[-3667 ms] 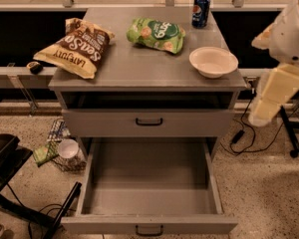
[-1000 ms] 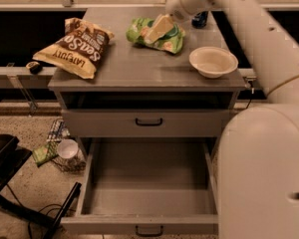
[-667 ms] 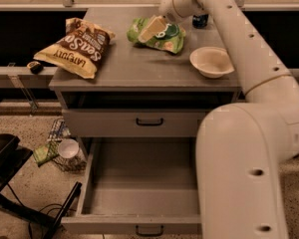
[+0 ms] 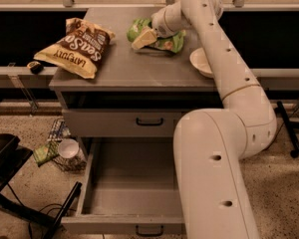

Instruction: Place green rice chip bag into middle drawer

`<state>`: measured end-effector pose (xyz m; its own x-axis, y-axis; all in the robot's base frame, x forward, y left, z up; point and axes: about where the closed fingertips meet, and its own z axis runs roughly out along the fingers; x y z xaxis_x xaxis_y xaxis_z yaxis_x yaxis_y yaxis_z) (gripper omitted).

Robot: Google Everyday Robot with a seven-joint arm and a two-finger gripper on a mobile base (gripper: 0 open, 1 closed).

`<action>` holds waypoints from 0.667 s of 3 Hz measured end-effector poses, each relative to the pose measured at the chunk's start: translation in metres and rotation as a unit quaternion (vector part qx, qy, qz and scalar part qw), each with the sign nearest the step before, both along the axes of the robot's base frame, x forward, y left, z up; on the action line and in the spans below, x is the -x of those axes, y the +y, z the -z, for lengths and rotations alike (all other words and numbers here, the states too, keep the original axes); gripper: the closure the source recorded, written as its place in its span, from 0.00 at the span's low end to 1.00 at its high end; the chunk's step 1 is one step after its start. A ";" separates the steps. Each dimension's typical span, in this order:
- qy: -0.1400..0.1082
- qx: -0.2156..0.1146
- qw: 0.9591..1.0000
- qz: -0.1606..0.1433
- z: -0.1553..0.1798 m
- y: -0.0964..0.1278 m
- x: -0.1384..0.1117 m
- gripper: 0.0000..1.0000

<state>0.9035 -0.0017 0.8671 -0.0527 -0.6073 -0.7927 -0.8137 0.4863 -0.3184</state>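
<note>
The green rice chip bag (image 4: 168, 41) lies at the back of the cabinet top, partly hidden by my arm. My gripper (image 4: 142, 39) is down on the bag's left side, over its near left part. The middle drawer (image 4: 127, 178) is pulled out wide below, its grey tray bare; my arm's large white link covers its right part.
A brown-and-cream chip bag (image 4: 77, 46) lies on the cabinet top's left. A white bowl (image 4: 202, 62) sits at the right edge, half behind my arm. The upper drawer (image 4: 149, 121) is closed. A cup and litter (image 4: 65, 151) lie on the floor left of the cabinet.
My arm swung in from the right side of the cabinet and came over the top; the gripper has shifted left and lower onto the green bag. The bag has not moved.
</note>
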 end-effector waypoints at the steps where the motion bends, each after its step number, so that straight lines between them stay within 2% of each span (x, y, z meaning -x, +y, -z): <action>1: 0.004 -0.003 1.000 0.002 0.003 0.000 -0.001 0.42; 2: 0.004 -0.003 1.000 0.002 0.003 0.000 -0.001 0.66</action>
